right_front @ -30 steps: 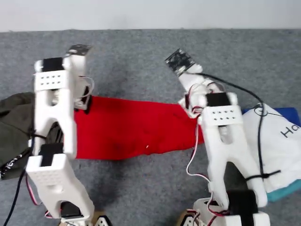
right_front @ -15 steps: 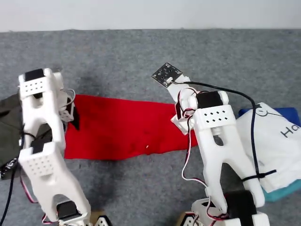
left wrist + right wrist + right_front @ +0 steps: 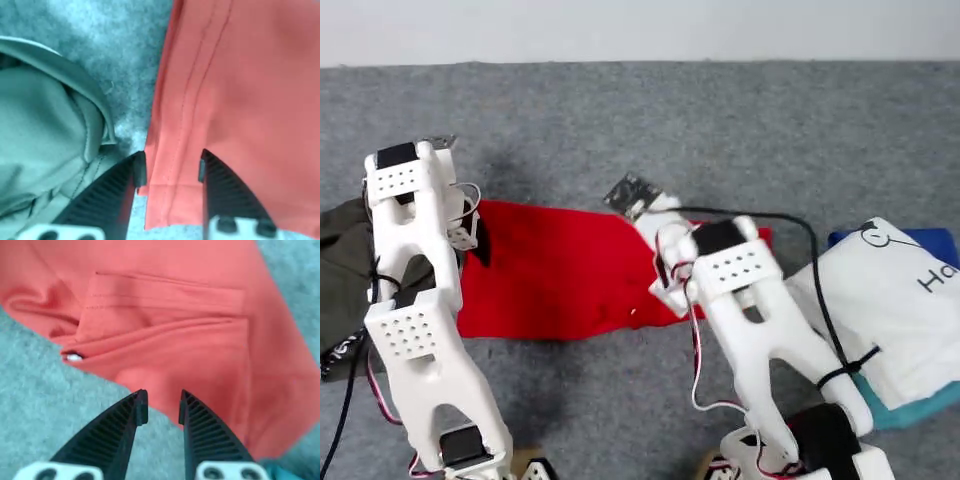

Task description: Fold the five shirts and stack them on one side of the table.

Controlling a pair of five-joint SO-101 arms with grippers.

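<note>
Judging by the layout, was in the middle of folding the red shirt (image 3: 570, 265), spread as a long band across the middle of the grey worktop (image 3: 720, 130). Had the left end effector (image 3: 168, 165) low at the shirt's end nearest the olive shirt (image 3: 45, 100), fingers (image 3: 222, 190) partly open and astride the hemmed edge, one on red cloth, the other right at the border, nothing pinched yet. Had the right end effector (image 3: 161, 405) toward the opposite end, above the shirt's edge and close to a pleated fold, jaws only narrowly apart and holding nothing. Noted a white shirt (image 3: 900, 300) resting on a teal shirt (image 3: 920, 405) at the right side, apparently the stack.

For a good fold, probably needed to close the left fingers on the red hem alone, keeping clear of the olive cloth lying just beside. Needed likewise to open the right one wider before descending, and to take all layers there, given the loose pleats. Best then to lift both ends to equal height and to carry them together, without twisting the band. Risked otherwise dragging the neighbour shirt along or trapping a wrinkle inside the fold. Could not tell the number of layers under the left fingers.
</note>
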